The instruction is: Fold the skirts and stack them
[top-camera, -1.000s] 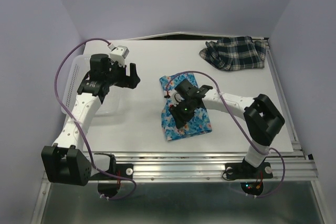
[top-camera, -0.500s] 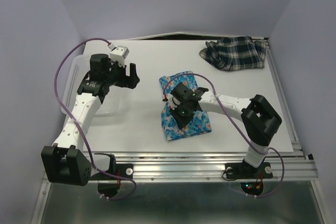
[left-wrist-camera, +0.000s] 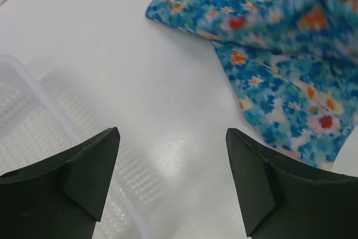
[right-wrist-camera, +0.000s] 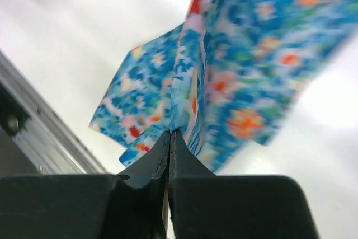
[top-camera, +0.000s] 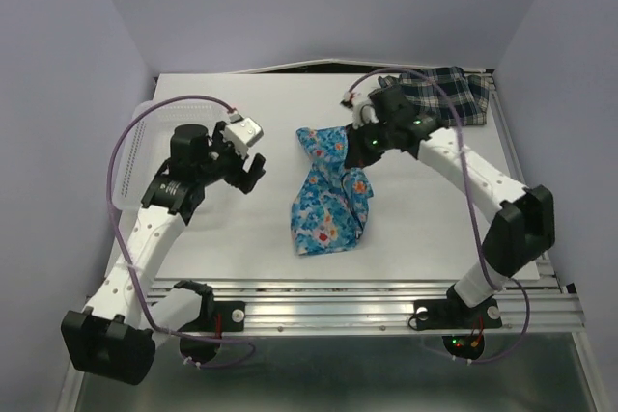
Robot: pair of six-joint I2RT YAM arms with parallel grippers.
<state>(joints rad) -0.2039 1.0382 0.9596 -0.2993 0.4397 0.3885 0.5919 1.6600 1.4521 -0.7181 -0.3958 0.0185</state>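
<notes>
the right gripper [top-camera: 371, 145] pinches the middle of the floral skirt [top-camera: 326, 207], which hangs from it down to the table [top-camera: 241, 229]. the left gripper [top-camera: 253, 167] is spread wide, left of it. the plaid skirt [top-camera: 446, 92] lies behind the right gripper.

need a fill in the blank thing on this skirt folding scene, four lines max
1. The right gripper is ____ on the bright blue floral cloth skirt.
2. The left gripper hovers ____, holding nothing.
3. The dark plaid pleated cloth skirt lies at the far ____ corner of the white table.
4. The white plastic lattice basket sits at the table's ____ edge.
Missing words: shut; open; right; left.
</notes>
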